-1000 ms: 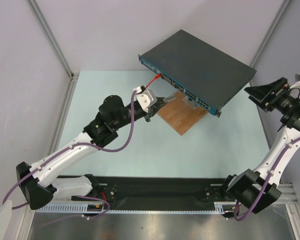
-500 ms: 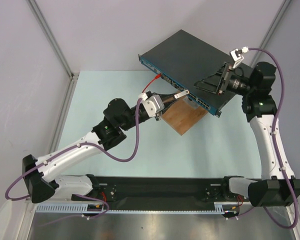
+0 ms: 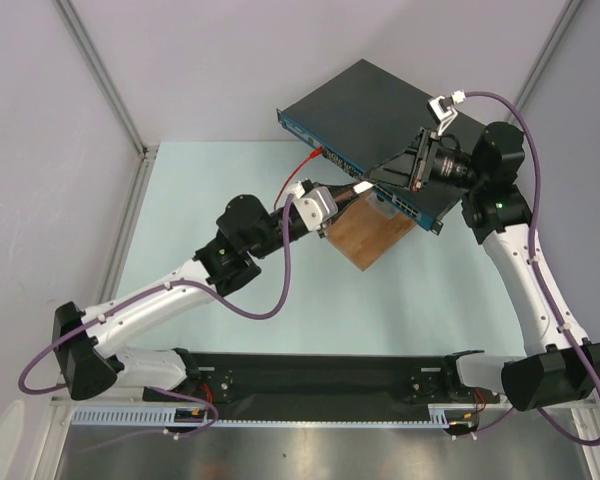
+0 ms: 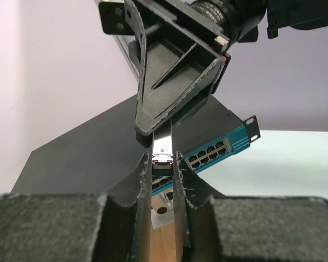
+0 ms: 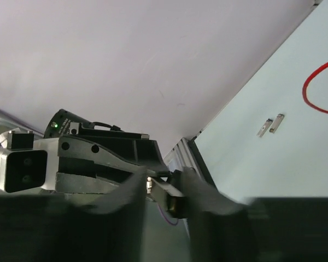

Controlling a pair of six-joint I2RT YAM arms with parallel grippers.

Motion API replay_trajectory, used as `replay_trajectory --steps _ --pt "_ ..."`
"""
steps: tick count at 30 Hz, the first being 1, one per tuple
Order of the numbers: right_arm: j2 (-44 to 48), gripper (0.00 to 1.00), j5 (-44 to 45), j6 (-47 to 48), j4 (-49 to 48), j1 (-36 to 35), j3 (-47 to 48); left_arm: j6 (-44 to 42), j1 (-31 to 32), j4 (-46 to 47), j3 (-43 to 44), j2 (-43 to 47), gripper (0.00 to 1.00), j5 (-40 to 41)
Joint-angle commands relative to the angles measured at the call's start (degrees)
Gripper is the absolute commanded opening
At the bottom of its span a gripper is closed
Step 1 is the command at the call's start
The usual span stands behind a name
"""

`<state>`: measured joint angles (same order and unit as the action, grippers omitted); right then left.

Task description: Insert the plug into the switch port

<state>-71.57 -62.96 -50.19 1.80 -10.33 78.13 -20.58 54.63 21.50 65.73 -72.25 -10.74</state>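
The switch [image 3: 395, 115] is a dark grey box with a blue port strip [image 4: 221, 148], resting tilted at the back of the table. The plug [image 4: 163, 146] is a slim silver module. My left gripper [image 4: 162, 164] is shut on its rear end, just in front of the port strip. My right gripper [image 3: 378, 180] reaches in from the right, over the switch, and its jaws close on the plug's [image 5: 170, 197] front end. Both grippers hold the same plug [image 3: 363, 186], tip to tip, above the wooden board [image 3: 368, 235].
A thin red cable [image 3: 300, 170] runs from a port near the strip's left end and hangs over the pale green table [image 3: 220, 170]. Two small metal pieces [image 5: 271, 125] lie on the table. Grey walls with metal posts [image 3: 105, 85] stand close on both sides.
The right arm has swung in from the far right over the switch, and its jaws have narrowed from wide open onto the plug. The left arm carried the plug a little right.
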Motion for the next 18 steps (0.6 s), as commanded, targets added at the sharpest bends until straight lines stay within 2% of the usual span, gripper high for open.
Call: replay_trajectory --steps 1,3,4,8,12,18 --pt "0.47 0.26 -1.20 -1.22 -3.91 -1.09 0.36 -0.43 0.48 1.62 3.43 -0.52 0.00 0.46" --pt "0.47 0.12 -1.20 -0.52 -3.65 -1.10 0.53 -0.60 0.48 -0.13 4.22 -1.14 0.00 0.98" --pt "0.47 0.00 -1.11 -0.08 -2.78 -1.19 0.62 -0.95 0.48 -0.92 5.18 -1.40 0.01 1.60" --pt "0.47 0.00 -0.24 3.43 2.32 -0.92 1.94 -1.92 0.48 -8.20 8.35 -2.81 0.30 3.36" --pt "0.20 0.00 0.55 4.93 4.52 -0.83 2.47 -2.80 0.48 -10.33 8.71 -2.90 0.43 4.41" --pt "-0.32 0.00 1.00 5.46 5.67 -0.75 3.17 -3.50 0.56 -14.02 10.46 -3.95 0.47 5.90"
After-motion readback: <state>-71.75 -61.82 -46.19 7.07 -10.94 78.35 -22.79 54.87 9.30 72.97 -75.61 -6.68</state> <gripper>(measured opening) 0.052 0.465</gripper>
